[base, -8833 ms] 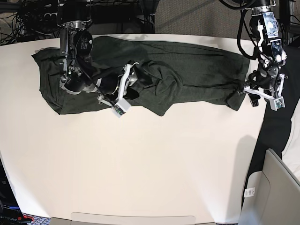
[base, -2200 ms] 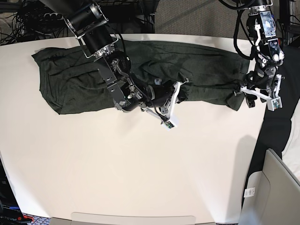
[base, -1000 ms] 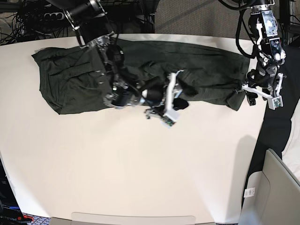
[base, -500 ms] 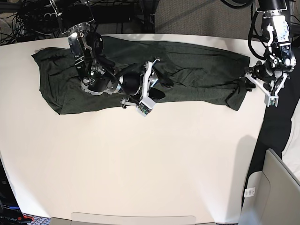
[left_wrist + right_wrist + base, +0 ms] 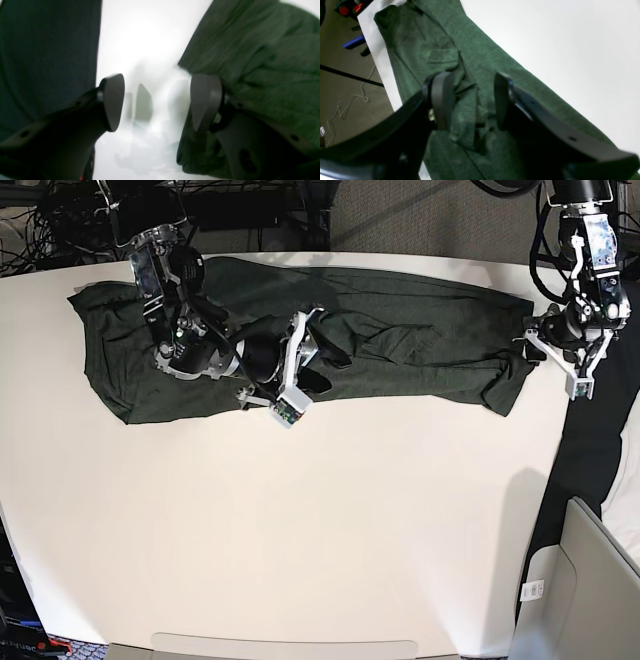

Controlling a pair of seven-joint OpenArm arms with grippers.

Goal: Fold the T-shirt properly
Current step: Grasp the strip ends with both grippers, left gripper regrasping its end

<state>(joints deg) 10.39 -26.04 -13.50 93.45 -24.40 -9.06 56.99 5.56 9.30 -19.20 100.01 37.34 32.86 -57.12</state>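
White table [image 5: 300, 530] | T-shirt [image 5: 420, 340] released | left fingers [image 5: 205, 100] now apart, empty | right fingers [image 5: 442, 100] apart

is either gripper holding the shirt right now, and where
Neither: left gripper is open over bare table beside the dark olive-green knit T-shirt; right gripper straddles a mid-shirt fold, unclamped.

Soft cloth on a smooth table.
I see the T-shirt [image 5: 420, 320] as thin, matt, heathered green knit; the table [image 5: 320, 530] looks smooth and pale; the gripper fingers [image 5: 112, 100] look like matt dark plastic.

One T-shirt [image 5: 420, 345], two grippers
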